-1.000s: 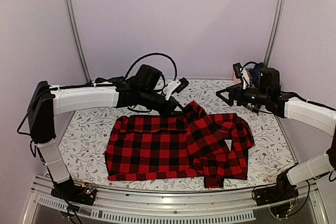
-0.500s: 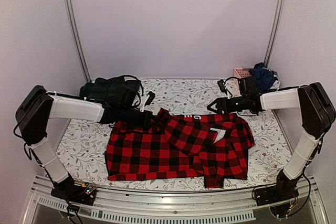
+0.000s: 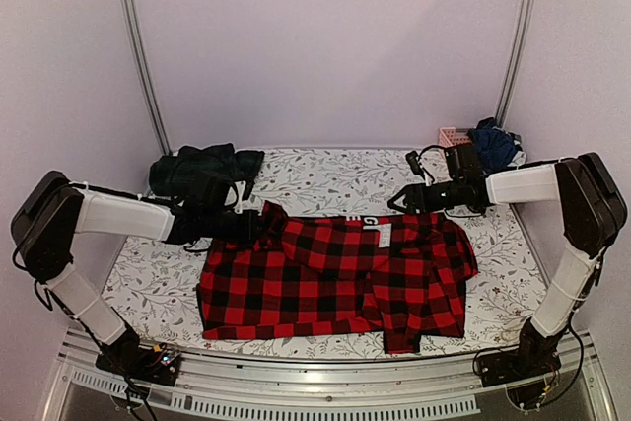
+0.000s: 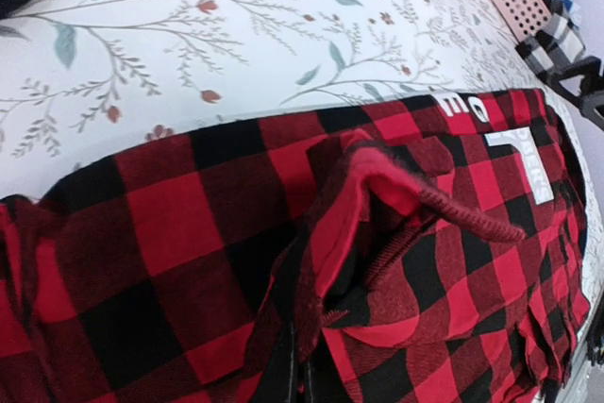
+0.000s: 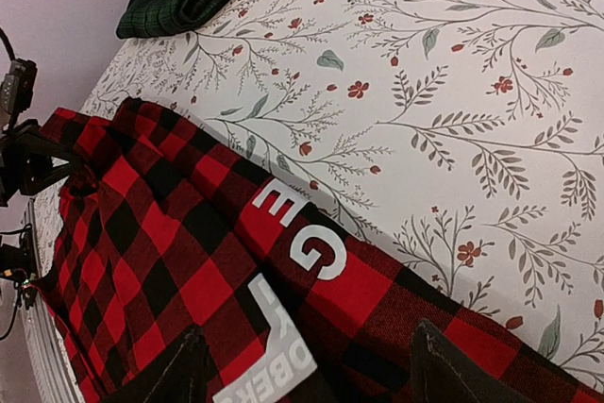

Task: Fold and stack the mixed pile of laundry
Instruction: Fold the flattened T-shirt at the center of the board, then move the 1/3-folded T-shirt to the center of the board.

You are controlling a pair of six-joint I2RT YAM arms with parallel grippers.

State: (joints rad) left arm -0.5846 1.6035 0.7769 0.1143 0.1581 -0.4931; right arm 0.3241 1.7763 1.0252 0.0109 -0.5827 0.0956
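left arm (image 3: 123, 214): stretched low and inward, forearm near level | left gripper (image 3: 252, 227): jaws pinched together on the flannel shirt (image 3: 325, 278) corner | right arm (image 3: 523, 184): reaching inward, forearm level | right gripper (image 3: 404, 200): fingers (image 5: 179, 370) spread apart, low over the shirt

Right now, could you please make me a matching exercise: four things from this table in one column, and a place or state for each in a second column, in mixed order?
1. red checked shirt
2. dark green garment
3. pink basket
4. left claw

a. back right corner
b. shut on a fold of the shirt
c. spread across the middle
d. bunched at the back left

Pairs: 1-c, 2-d, 3-a, 4-b.
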